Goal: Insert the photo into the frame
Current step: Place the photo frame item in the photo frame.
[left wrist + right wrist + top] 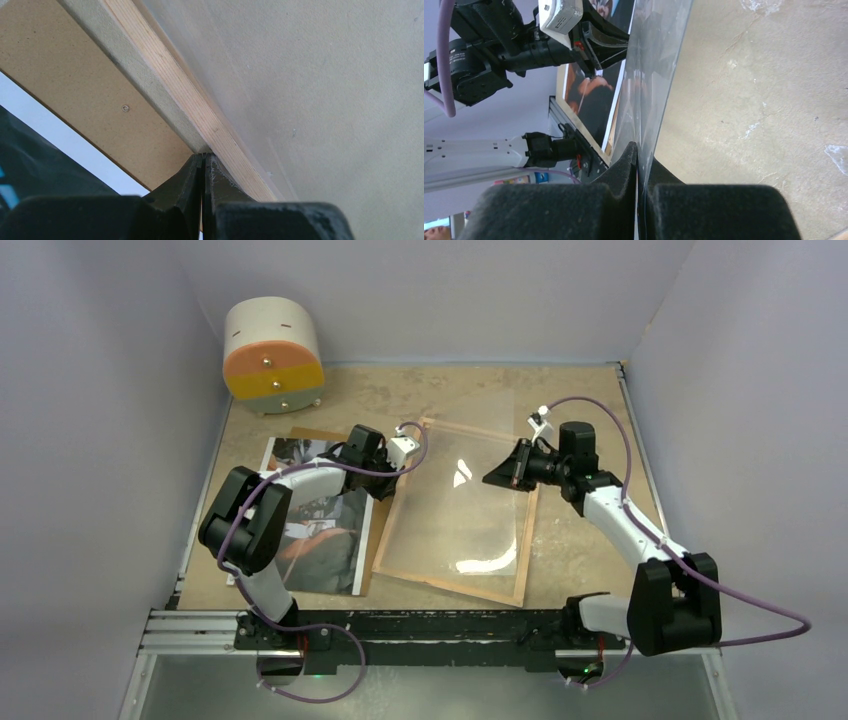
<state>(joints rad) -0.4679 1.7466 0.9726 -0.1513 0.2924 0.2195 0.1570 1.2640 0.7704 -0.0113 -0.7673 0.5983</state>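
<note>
Item, the frame [450, 587]: a large thin rectangle with a light wooden rim, lying back-up at the centre of the table [590, 540], long sides running roughly 12 to 6 o'clock with a slight lean toward 1. Item, its clear pane [455, 510]: glossy, catching bright glare, and seen nearly edge-on from the right wrist. Item, the right gripper [638, 150]: reaching in from 3 o'clock to the pane's right edge near the frame's 2 o'clock corner, with both fingers pressed tight on that thin transparent edge. Item, the left gripper [203, 162]: at the frame's left rim, about 10 o'clock, fingers pressed together with the tips set against the pale wood strip. I cannot tell whether anything thin is nipped between them. Item, the photo [325, 545]: a dark print with orange-red patches and a white border, lying face up at 9 o'clock just beside the frame's left rim, outside the frame and partly under the left arm. Item, brown backing board [310, 433]: flat beneath the photo, its far corner showing past the print at 12 o'clock. Item, round drum [272, 355]: cream body with orange and yellow bands on its face, in the table's 11 o'clock corner, well apart from the frame. Item, black mounting rail [430, 625]: along the 6 o'clock edge, carrying both arm bases.
</note>
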